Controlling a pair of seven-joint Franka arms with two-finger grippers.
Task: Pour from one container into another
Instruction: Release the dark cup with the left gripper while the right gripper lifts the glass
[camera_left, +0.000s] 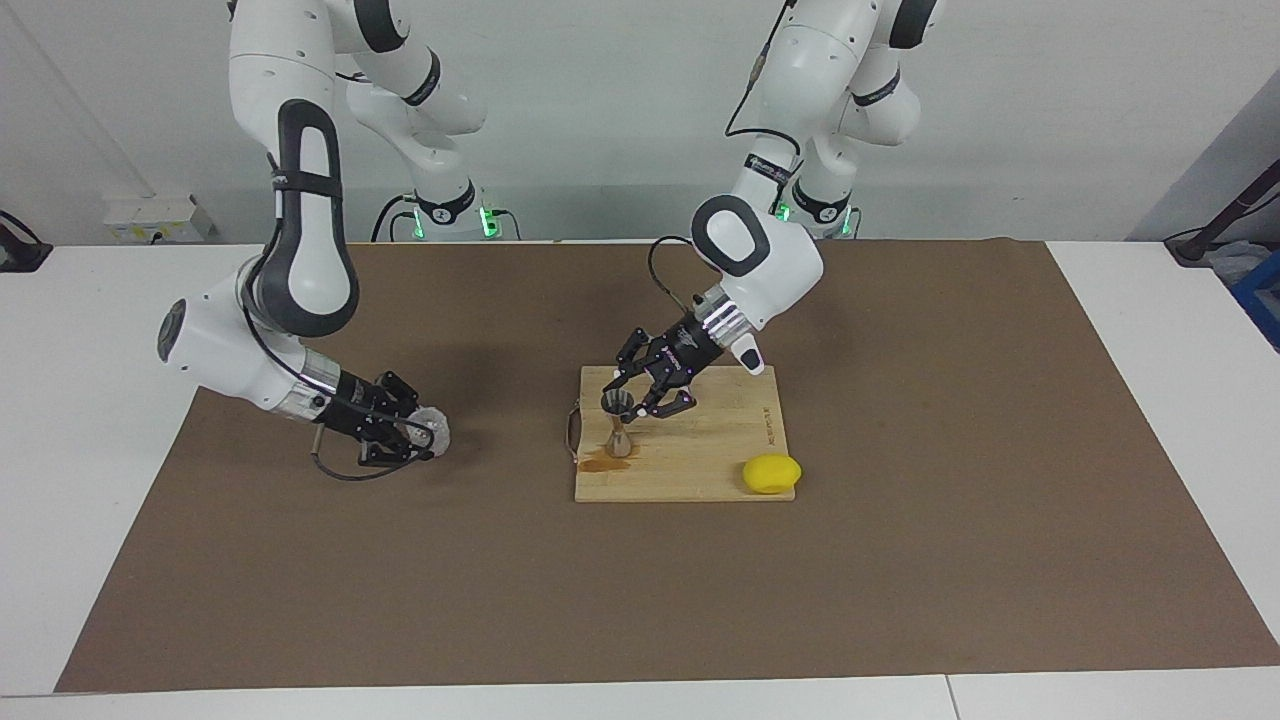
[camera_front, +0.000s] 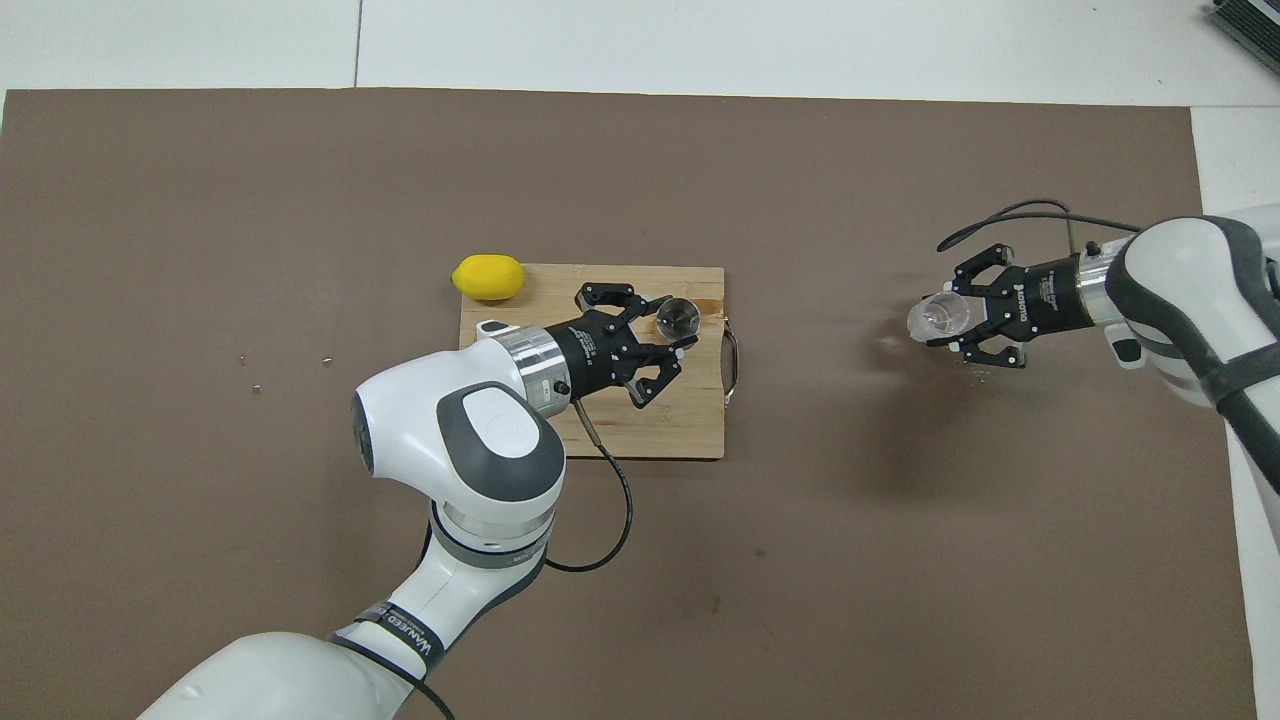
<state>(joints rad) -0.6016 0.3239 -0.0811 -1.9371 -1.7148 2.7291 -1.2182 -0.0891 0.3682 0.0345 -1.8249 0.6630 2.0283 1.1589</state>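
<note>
While the left gripper (camera_left: 632, 398) pinches the upper cone of the jigger (camera_left: 618, 428), that small silvery hourglass of metal stands upright on the cutting board (camera_left: 700, 460), at the board's edge toward the right arm's end, beside a brown spill (camera_left: 603, 463). The right gripper (camera_left: 415, 432) is closed on the glass cup (camera_left: 434, 428), a short, clear, textured cup held roughly upright over the brown mat (camera_left: 900, 520). A lemon (camera_left: 771, 474) sits on the board's corner.

Left tool (camera_left: 628, 402) grips jigger (camera_left: 618, 427); right tool (camera_left: 420, 436) grips cup (camera_left: 434, 429).
</note>
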